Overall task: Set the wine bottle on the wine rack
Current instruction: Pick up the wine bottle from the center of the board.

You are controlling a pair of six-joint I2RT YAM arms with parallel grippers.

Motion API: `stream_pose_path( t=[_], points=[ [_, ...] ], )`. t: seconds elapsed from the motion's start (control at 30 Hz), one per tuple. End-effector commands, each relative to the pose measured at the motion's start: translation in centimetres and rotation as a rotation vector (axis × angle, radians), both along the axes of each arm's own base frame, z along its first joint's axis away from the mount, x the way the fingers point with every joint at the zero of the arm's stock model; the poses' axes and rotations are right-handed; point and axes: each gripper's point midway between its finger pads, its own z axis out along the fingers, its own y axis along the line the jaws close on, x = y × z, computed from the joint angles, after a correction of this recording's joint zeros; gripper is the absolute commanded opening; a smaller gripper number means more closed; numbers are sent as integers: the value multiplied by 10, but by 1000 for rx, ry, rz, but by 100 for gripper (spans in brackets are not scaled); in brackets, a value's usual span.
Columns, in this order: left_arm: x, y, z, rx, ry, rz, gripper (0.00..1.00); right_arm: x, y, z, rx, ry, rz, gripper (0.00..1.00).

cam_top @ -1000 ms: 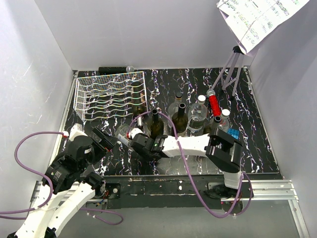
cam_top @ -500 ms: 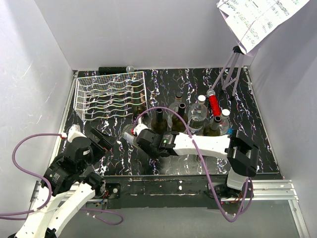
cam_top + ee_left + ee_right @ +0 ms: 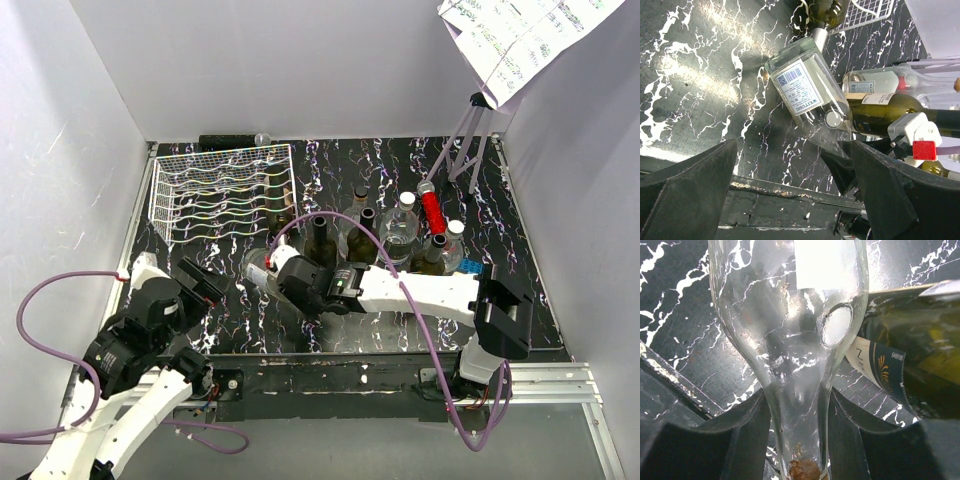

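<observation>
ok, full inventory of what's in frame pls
wine rack: one, white wire, rear left of the table.
clear bottle: one, clear glass with a white label, front centre.
standing bottles: several, dark green and clear, two white-capped, mid-table; overlap hides the exact count.
tripod: one, pale, rear right.
printed sheet: one, white, atop the tripod.
table: one, black with white veining.
left claw: open, empty, front left.
right claw: closed on the clear bottle's neck.

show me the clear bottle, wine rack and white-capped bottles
clear bottle (image 3: 800,89): left wrist view, white label
wine rack (image 3: 222,190): top external view, wire cradles
white-capped bottles (image 3: 432,212): top external view, white caps
</observation>
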Motion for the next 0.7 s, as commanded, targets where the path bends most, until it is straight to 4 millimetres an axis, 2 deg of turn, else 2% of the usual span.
stream_pose_path(
  t=[0.0, 0.3, 0.5, 0.67],
  points=[
    [0, 10, 15, 28, -37, 22, 98, 23, 61, 127, 410, -166, -27, 1],
    [-1, 12, 28, 41, -70, 13, 98, 23, 67, 144, 446, -182, -43, 1],
    [-4, 19, 37, 47, -93, 27, 98, 27, 70, 173, 503, -221, -69, 1],
    [-8, 27, 49, 57, -133, 43, 98, 31, 71, 209, 566, -259, -94, 1]
  ],
)
